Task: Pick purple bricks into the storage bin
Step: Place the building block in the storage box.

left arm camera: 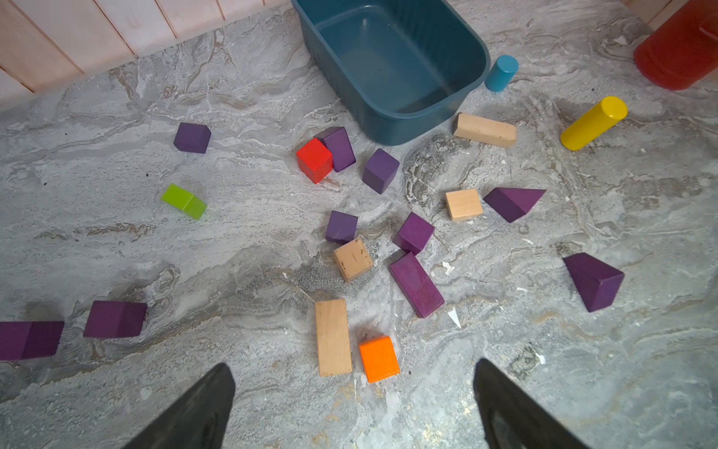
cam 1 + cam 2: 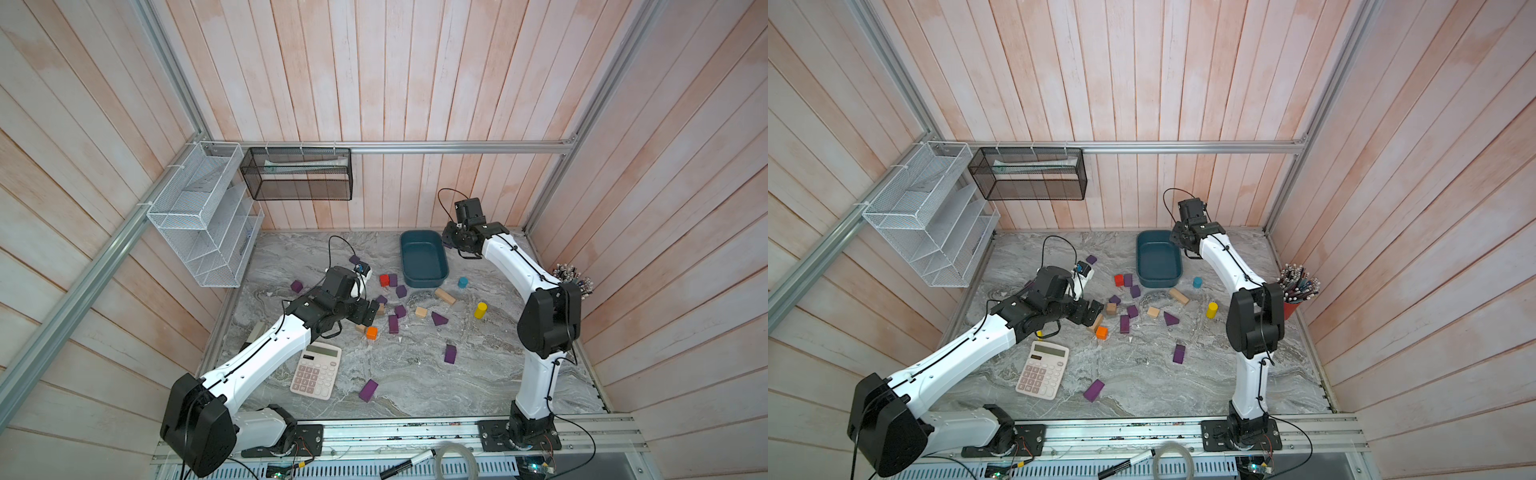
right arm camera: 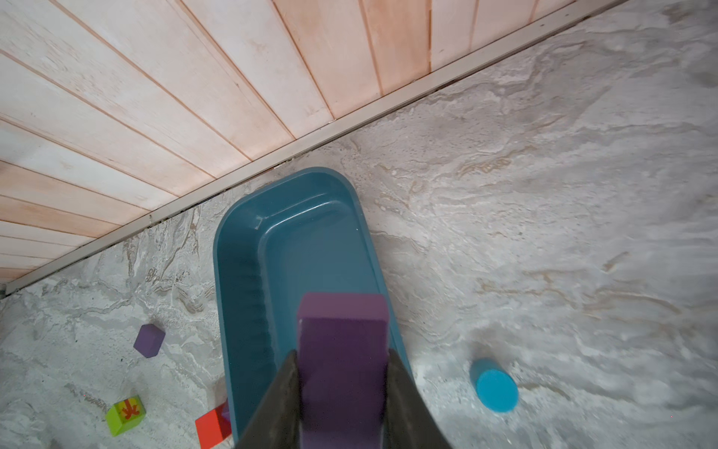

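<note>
Purple brick [image 3: 344,361] between tool [image 3: 344,383] jaws (clamped)

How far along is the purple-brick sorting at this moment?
Done: nothing; the storage bin looks empty. In hand: the right gripper holds a purple brick above the bin. Left: about a dozen purple bricks lie on the table, with the left gripper open over them.

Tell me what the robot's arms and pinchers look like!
Each arm, the left arm and the right arm, has smooth white shells with chunky black joints and a thin black cable clipped along it, looping near the wrist. The left gripper and right gripper each have two dark, flat, blunt fingers.
</note>
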Robot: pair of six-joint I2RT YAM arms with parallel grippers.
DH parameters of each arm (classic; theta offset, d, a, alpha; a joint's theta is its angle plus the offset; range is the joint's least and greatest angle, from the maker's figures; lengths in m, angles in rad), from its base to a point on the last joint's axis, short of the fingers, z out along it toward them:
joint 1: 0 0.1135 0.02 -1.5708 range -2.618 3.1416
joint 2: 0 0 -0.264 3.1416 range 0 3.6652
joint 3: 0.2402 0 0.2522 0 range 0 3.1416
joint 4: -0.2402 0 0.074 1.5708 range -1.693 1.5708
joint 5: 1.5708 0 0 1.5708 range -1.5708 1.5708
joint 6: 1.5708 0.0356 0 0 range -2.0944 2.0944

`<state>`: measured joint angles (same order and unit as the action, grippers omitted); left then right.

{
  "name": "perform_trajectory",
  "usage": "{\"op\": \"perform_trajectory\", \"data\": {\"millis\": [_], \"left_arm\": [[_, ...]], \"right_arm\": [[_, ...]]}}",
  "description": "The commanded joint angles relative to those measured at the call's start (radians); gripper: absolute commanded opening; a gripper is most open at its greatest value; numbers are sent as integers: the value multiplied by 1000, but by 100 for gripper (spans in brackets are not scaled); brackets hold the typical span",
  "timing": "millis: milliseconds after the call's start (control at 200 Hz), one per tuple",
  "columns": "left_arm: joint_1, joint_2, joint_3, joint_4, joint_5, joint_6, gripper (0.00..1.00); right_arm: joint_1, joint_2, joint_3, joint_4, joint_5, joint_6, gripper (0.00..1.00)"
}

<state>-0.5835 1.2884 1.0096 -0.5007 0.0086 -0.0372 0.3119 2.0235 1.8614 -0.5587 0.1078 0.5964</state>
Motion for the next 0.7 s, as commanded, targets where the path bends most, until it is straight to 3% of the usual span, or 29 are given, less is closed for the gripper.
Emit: {"op": "perform_trajectory", "data": {"millis": [0, 695], "left_arm": [[-2, 9, 1, -12, -27, 10, 97], [-10, 25, 2, -19, -47, 17, 97]], "right_arm": [[3, 80, 70, -5, -41, -55, 23], [57, 397, 277, -96, 10, -158, 22]]}}
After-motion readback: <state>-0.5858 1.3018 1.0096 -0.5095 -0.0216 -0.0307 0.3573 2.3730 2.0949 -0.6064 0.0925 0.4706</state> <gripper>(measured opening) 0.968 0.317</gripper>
